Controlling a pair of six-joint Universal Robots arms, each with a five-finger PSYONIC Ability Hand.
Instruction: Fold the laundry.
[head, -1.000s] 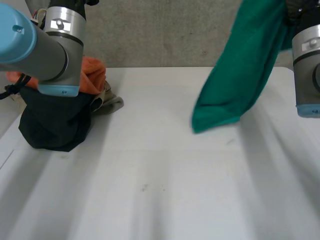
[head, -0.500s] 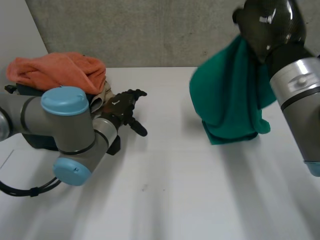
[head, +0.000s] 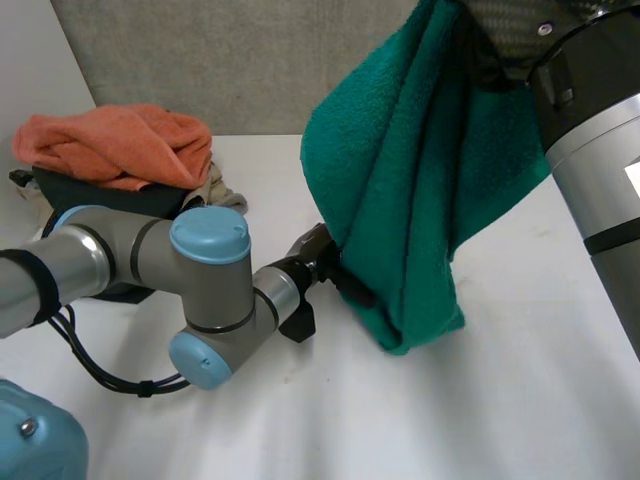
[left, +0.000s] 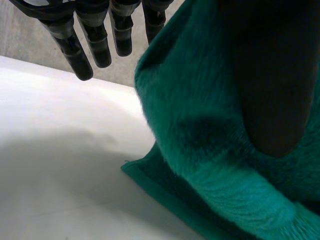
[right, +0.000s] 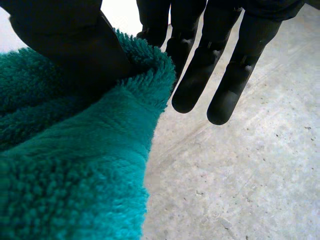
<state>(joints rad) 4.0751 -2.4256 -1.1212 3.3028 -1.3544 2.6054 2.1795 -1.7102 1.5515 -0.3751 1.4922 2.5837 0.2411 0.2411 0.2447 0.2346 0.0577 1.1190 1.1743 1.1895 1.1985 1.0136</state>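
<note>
Work surface: a flat white table (head: 500, 400), with a grey concrete wall (head: 250, 70) along its far edge.

At the far left of the table stands a laundry pile. A crumpled orange terry towel (head: 120, 145) lies on top of a black cloth (head: 90, 192). A beige cloth (head: 215, 190) shows at the right side of the pile.

Task item: a dark green terry towel (head: 400, 190). It hangs in loose vertical folds right of centre, raised above the table, well apart from the pile. Its lower hem reaches down to the table surface.

Right hand (right: 210, 30): located at the top of the green towel. The thumb presses a fold of the upper edge against the fingers, so the hand grips the towel. Two fingers (right: 195, 85) extend straight past the fold, clear of the fabric.

Left hand (head: 315, 255): located low over the table, at the left side of the towel's lower part. Its fingers (left: 95, 35) are straight and spread, just beside the towel's edge, holding nothing. The thumb lies against the near face of the towel.

The left arm extends across the near left of the table.
</note>
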